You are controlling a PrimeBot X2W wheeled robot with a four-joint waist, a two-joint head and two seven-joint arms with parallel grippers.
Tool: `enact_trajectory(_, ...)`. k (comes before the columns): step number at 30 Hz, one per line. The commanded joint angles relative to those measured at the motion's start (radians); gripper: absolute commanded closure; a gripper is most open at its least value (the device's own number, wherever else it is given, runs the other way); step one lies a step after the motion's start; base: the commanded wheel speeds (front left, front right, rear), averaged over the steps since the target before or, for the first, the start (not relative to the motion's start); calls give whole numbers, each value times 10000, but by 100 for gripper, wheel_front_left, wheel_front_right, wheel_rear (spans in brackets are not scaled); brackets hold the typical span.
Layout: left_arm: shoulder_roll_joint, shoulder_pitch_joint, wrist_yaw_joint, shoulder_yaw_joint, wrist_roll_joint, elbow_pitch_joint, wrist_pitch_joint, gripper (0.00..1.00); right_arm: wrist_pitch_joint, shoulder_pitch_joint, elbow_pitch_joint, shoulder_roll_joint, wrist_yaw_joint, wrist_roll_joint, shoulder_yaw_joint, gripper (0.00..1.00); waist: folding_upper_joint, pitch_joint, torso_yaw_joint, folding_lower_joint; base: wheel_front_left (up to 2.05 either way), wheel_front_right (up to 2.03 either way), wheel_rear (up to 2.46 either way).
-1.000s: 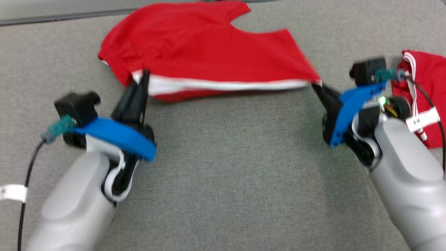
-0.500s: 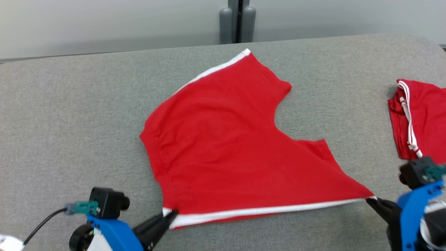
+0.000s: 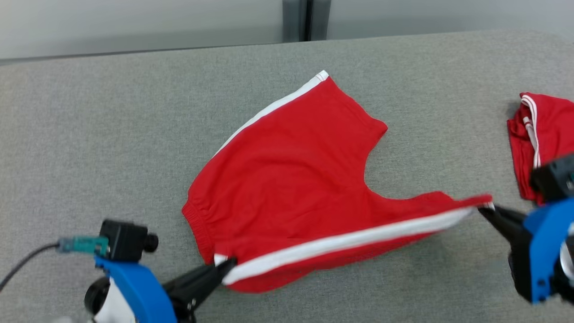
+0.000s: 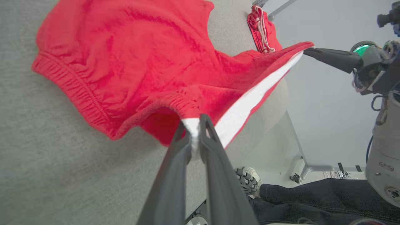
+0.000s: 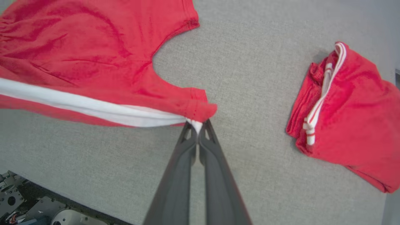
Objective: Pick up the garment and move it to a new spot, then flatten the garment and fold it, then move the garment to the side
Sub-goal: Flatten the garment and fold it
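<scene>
The garment [image 3: 291,179] is a pair of red shorts with white side stripes, spread on the grey table. Its near edge with the white stripe is lifted off the surface and stretched between both grippers. My left gripper [image 3: 226,264] is shut on the waistband corner at the lower left; the left wrist view shows the garment [image 4: 131,62] with the white corner pinched by the left gripper [image 4: 193,125]. My right gripper [image 3: 484,208] is shut on the leg-hem corner at the right. In the right wrist view, the right gripper [image 5: 197,125] clamps the striped tip of the garment [image 5: 78,62].
A second red garment [image 3: 545,139] lies folded at the table's right edge, just beyond my right gripper, also seen as the folded red garment [image 5: 343,115]. The grey table [image 3: 112,125] has bare room to the left and front. A person's shoe [image 4: 248,178] and dark trouser leg show below the table edge.
The head camera tilted up between the earliest frame and now. Both grippers keep their hold; the right corner has risen off the table and the striped edge now slopes upward to the right.
</scene>
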Motion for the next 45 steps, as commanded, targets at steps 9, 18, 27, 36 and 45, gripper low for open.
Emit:
enact_trajectory(9,-1730,-2084,-696,359,-484,2557,-143,100,-1234,-4434,3221,-794,-1,425,2207,100,0,832,979,0,0,0,0)
enact_trajectory(18,-3513,-3402,-1213,551,-598,4819,-992,100,-3444,-6928,6043,-949,-1,361,3502,100,0,1616,1934,0,0,0,0)
enact_trajectory(27,-4636,-4307,-1716,614,-497,6581,-1724,100,-5530,-8548,8471,-685,-1,17,4116,100,0,2174,2513,0,0,0,0)
enact_trajectory(36,-5109,-4408,-2117,358,-426,7443,-1955,8,-6625,-9033,10294,-430,-1,165,4279,0,0,2185,2747,0,0,0,0)
enact_trajectory(45,-5000,-4073,-2367,446,-252,7700,-2530,0,-7338,-8978,11074,-319,-1,703,4554,0,0,1670,2656,0,0,0,0)
